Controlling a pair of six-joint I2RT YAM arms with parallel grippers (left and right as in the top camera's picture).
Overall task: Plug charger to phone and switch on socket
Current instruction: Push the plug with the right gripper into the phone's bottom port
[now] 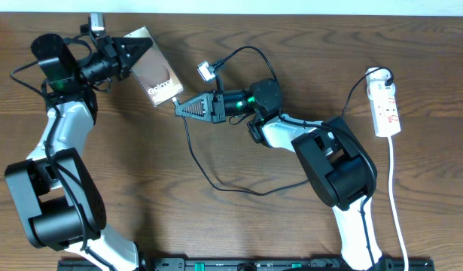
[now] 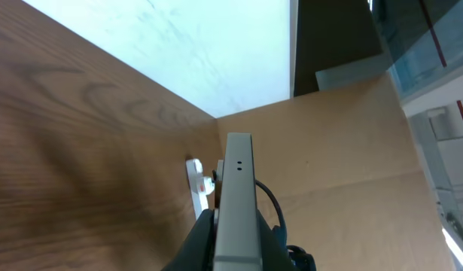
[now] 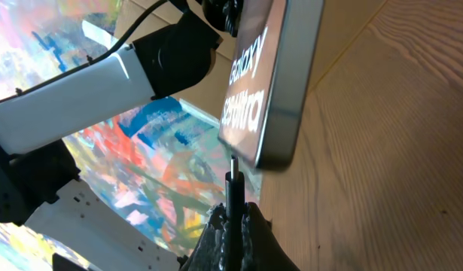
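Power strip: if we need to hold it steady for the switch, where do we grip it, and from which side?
I'd pinch the socket across its narrow width at mid-body, coming straight down. It lies flat on the table with long parallel sides; a plug crowds the far end, the white cord leaves the near end. The right gripper is nearer but shut on the charger.

Two sides of the phone [image 1: 154,75] are taken. The left gripper [image 1: 135,51] clamps its upper-left end, and the right gripper [image 1: 178,108], pinching the charger [image 1: 239,191] tip, sits just beside its lower-right end. Below the phone the cable loops across the tabletop [image 1: 141,158], and left of that loop the wood lies bare. Far right of the phone, past the right arm [image 1: 321,150], the socket [image 1: 386,105] is open from above.
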